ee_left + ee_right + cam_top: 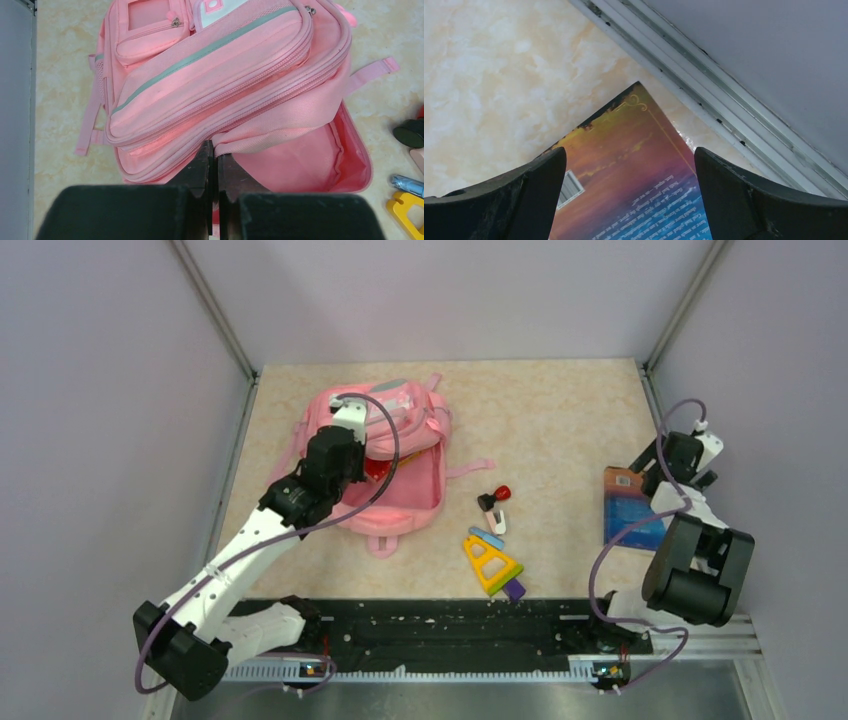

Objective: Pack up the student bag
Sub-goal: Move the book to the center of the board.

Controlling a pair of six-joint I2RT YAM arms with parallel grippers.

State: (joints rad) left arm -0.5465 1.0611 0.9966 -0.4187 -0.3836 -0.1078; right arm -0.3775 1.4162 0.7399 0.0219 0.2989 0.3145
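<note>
In the top view the student bag lay on the table toward ten o'clock, its main compartment unzipped and the pink lining showing on the side facing four o'clock. The left gripper had its fingers pressed together, and from the wrist view we judged them clamped on the edge of the bag's front flap, just where the seam folds over the opening.

The right gripper hung over the book at three o'clock, jaws well apart, with the book's corner lying between them and nothing gripped. A yellow triangle and a few small pieces sat near the middle, at about six o'clock.

We took the step in hand to be holding the mouth open for loading. To do it well, we thought the left arm should lift the flap up and back toward twelve o'clock, so that the opening gaped wide rather than sagging shut. The pinch looked shallow, and the fabric could slip. The book lay flat near the rail, so the right arm would need an edge to grip.
</note>
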